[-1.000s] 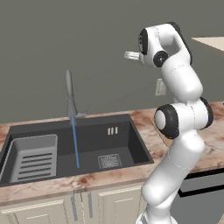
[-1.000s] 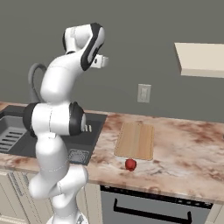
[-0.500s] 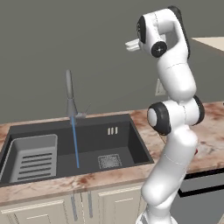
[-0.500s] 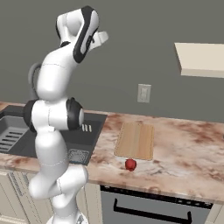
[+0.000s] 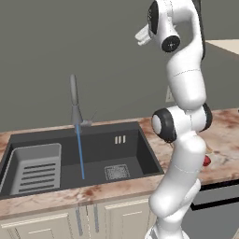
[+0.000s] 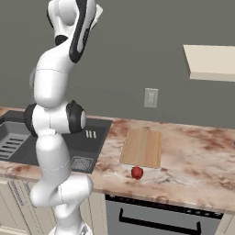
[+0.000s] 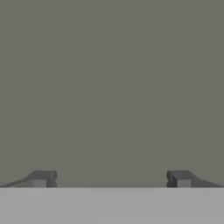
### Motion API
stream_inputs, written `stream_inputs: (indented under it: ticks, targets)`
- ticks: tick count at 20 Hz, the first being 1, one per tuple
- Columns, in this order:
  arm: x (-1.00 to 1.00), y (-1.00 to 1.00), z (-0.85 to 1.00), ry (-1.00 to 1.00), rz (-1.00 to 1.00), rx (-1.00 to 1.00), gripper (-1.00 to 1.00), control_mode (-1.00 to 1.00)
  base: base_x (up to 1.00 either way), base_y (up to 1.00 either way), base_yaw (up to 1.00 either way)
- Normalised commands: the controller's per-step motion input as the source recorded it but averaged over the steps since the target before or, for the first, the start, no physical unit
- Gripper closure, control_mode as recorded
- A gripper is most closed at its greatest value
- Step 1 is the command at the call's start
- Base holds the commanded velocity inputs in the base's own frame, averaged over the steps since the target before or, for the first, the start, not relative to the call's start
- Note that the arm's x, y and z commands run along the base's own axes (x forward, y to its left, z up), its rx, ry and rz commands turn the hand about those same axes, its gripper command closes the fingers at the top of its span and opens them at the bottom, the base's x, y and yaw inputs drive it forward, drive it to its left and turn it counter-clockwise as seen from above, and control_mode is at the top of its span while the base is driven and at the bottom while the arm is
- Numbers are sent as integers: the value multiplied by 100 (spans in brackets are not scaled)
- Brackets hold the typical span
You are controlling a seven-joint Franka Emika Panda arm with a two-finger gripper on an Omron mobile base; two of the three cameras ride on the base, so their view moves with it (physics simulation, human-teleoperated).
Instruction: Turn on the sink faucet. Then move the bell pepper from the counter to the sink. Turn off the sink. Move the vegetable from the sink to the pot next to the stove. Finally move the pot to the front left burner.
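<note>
Tool spread wide, empty, facing grey wall; sink holds slotted tray and faucet stream.

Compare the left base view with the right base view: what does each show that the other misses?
Left base view alone: the tall thin grey faucet running a blue water stream into the basin.

Right base view alone: a clear view of the pale wooden cutting board, the white wall outlet and the cream shelf.

Both: the dark grey sink, the marble counter, the small red bell pepper and the raised open claw.
</note>
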Motion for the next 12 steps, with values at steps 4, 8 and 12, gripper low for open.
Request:
stream_inputs:
  ticks: [4,8,12]
  targets:
    - [-35,0,45,-11,-1,-52,-100,-100,0,0,0]
    - [-4,-3,-35,0,-1,-39,-100,-100,0,0,0]
    - [-33,-30,-32,-7,-3,-34,-100,-100,0,0,0]
